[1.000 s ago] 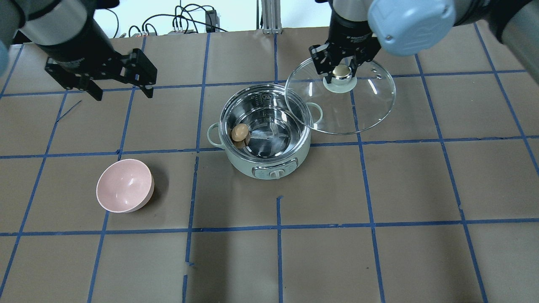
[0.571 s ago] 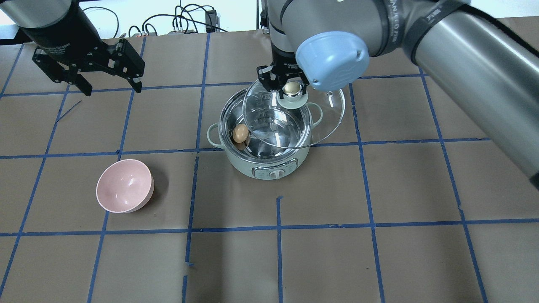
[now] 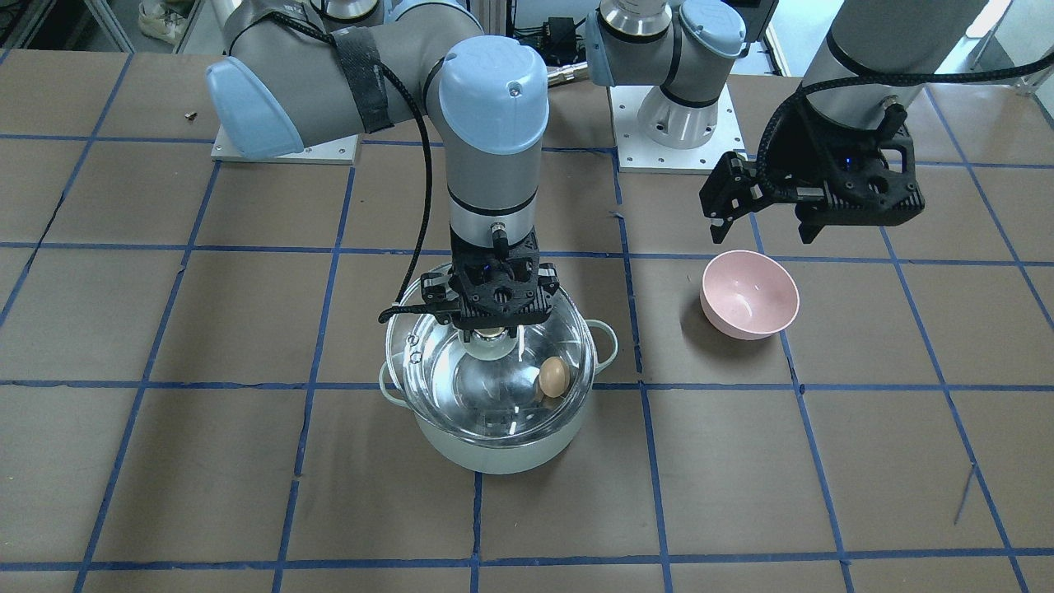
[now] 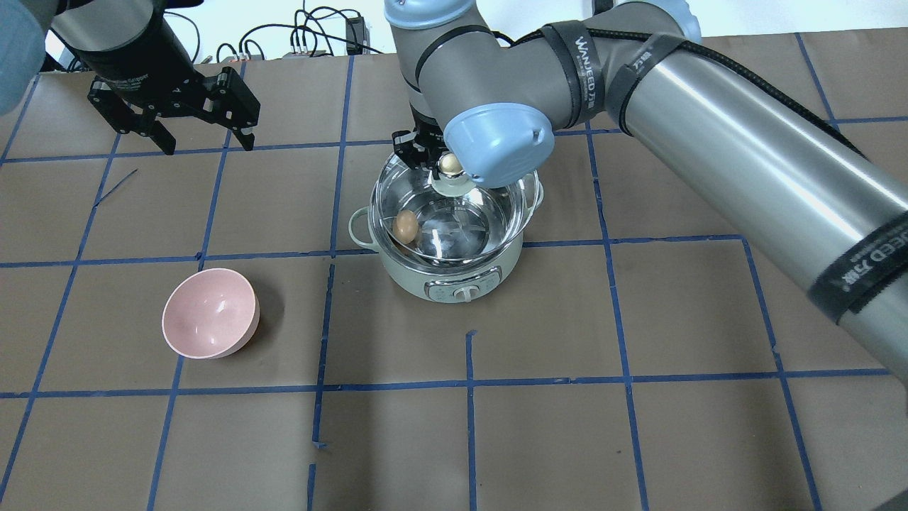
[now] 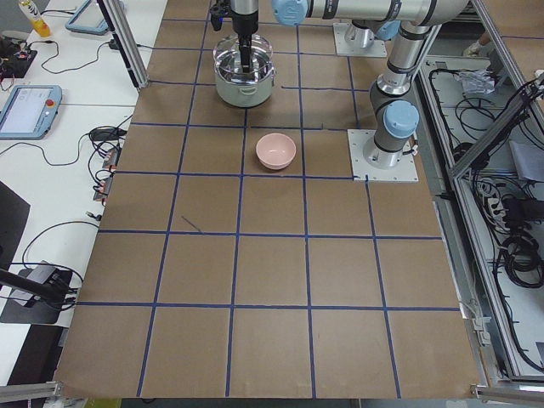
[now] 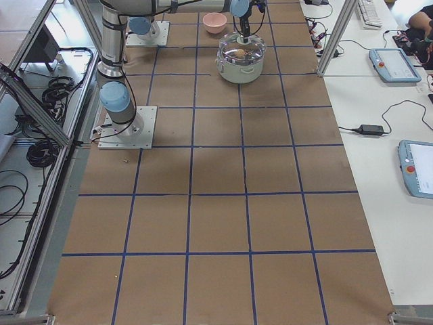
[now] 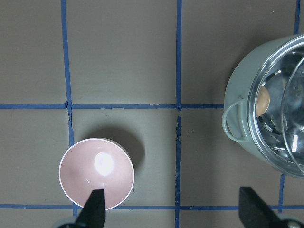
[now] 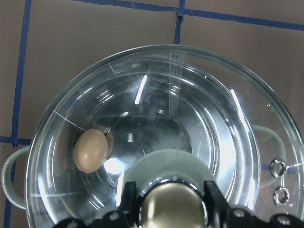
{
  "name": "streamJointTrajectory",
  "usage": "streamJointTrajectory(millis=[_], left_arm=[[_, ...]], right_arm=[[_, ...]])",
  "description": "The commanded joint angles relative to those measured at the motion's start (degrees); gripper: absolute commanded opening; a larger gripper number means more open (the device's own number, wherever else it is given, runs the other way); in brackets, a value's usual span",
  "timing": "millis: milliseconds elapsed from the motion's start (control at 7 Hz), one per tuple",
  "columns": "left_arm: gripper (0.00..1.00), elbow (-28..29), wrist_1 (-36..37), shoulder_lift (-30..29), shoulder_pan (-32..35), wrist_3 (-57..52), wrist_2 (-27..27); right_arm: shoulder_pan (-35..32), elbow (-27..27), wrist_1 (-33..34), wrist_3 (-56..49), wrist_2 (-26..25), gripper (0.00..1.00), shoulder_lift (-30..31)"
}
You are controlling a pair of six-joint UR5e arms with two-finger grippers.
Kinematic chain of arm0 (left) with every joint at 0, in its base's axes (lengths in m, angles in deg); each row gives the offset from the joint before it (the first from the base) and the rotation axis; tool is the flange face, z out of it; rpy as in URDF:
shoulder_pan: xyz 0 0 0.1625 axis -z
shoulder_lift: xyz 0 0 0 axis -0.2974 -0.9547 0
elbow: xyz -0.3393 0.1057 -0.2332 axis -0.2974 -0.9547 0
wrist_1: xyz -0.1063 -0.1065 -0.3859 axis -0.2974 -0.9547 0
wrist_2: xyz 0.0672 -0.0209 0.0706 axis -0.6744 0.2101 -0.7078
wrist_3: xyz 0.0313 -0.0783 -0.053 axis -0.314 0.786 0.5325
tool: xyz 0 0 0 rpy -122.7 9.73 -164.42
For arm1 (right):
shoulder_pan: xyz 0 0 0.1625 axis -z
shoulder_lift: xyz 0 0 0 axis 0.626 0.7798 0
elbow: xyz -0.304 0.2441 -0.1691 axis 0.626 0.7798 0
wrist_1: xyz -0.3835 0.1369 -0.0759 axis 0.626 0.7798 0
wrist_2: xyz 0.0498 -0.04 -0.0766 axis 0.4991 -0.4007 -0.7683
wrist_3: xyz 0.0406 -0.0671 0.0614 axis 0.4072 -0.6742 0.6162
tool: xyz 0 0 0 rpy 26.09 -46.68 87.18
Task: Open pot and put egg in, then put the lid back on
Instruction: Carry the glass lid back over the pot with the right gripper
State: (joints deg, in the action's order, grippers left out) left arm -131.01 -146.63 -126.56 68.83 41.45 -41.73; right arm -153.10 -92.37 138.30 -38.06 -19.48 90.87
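Note:
The pale mint-green pot [image 4: 440,278] stands mid-table, also in the front view [image 3: 494,451]. The tan egg [image 4: 406,226] lies inside it on its left side, seen through the glass in the right wrist view [image 8: 90,151] and the front view [image 3: 553,376]. My right gripper [image 4: 447,165] is shut on the knob [image 8: 173,209] of the clear glass lid [image 4: 493,216] and holds the lid over the pot's opening, close to the rim. I cannot tell whether it rests on the rim. My left gripper [image 4: 206,142] is open and empty, raised at the back left.
A pink bowl [image 4: 209,312] sits empty on the table left of the pot, below the left gripper in the left wrist view [image 7: 96,173]. Cables lie beyond the table's far edge. Blue tape lines grid the brown table surface.
My right gripper has carried the lid from the pot's back right leftward to over the pot's opening. The left gripper has shifted only slightly and stays open.

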Motion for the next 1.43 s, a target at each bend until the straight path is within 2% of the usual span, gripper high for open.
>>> streamJointTrajectory(millis=[0,1286], left_arm=[[1.0,-0.4,0.1,0.2,0.0,-0.1,-0.1],[1.0,-0.4,0.4,0.9,-0.2,-0.1,-0.5]], right_arm=[[-0.2,0.0,1.2,-0.2,-0.1,0.06,-0.5],[-1.5,-2.1,2.4,-0.3,0.0,0.08,-0.5]])
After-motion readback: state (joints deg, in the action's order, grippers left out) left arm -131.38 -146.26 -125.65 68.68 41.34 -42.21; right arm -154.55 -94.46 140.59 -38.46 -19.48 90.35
